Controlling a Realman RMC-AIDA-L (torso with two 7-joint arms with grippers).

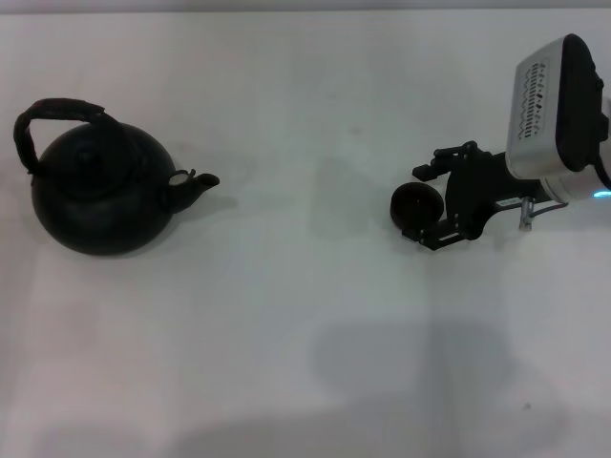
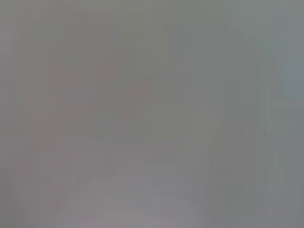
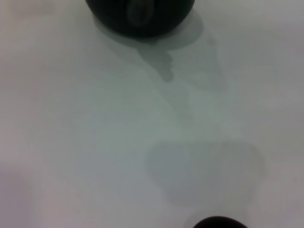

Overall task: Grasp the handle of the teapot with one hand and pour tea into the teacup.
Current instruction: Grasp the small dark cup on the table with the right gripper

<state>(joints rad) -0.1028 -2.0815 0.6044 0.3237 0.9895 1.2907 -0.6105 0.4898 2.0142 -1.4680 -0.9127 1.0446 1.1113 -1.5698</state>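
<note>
The teapot [image 1: 100, 196], large, round and black, stands on the white table at the far left, its short spout [image 1: 196, 181] pointing right. The handle [image 1: 57, 114] arches over its top and nothing touches it. The small black teacup [image 1: 410, 202] sits at the right. My right gripper [image 1: 422, 205] reaches in from the right and is open, one finger on each side of the teacup with small gaps. In the right wrist view, the teapot [image 3: 140, 16] shows far off and the teacup rim [image 3: 218, 222] is at the frame's edge. My left gripper is out of view.
The white table [image 1: 305, 334] stretches bare between teapot and teacup, with faint shadows near its front. The left wrist view is a plain grey blur.
</note>
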